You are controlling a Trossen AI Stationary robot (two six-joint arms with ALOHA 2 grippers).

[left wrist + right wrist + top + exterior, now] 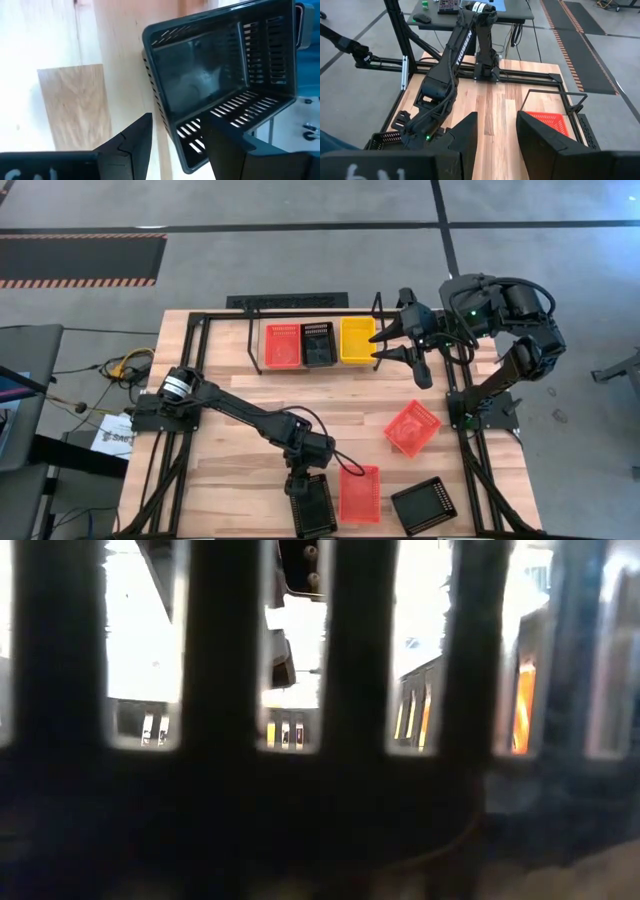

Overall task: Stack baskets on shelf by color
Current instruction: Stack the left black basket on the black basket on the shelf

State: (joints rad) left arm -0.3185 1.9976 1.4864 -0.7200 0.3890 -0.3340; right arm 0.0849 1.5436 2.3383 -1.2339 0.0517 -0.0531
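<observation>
The left gripper (308,498), jaws spread, hovers at a black basket (312,508) by the table's near edge, apparently mid-pickup and needing to close on its wall, while the right gripper (385,347) waits open beside the shelf (379,304)

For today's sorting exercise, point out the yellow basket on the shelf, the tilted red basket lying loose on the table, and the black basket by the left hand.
yellow basket (357,340), high view, its floor.
tilted red basket (412,428), high view, centre of its floor.
black basket (210,75), left wrist view, its inner floor.
</observation>
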